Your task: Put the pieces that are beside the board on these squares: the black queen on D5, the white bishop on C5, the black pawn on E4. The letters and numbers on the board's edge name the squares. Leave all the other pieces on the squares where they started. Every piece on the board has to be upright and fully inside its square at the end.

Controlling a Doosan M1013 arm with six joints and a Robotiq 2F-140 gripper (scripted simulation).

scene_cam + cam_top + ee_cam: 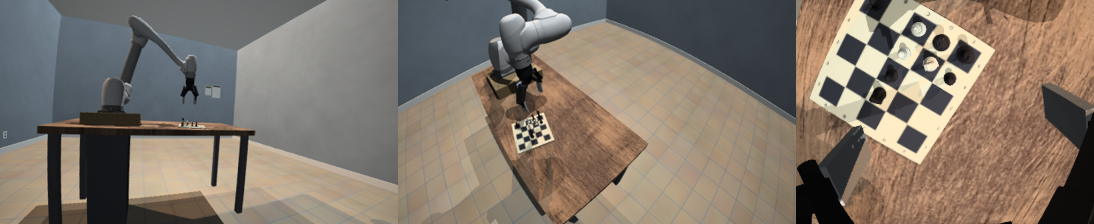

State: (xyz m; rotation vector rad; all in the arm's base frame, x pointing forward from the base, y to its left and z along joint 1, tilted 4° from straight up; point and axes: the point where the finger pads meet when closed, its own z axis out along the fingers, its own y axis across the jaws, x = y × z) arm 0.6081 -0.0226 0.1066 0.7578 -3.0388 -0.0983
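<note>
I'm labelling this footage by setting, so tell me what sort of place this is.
Probably a robot test room: a robot arm is mounted on a wooden table beside a chessboard, between plain walls.

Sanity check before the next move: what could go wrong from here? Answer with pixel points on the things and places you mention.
The hand (pixel 532 101) (pixel 188 101) is open above the board (pixel 520 149) (pixel 200 127) (pixel 914 156). If it comes down wide among the crowded pieces, a finger could knock one over. The dark piece nearest the board's corner (pixel 966 54) has close neighbours, so a regrip there might nudge one off its square.
</note>
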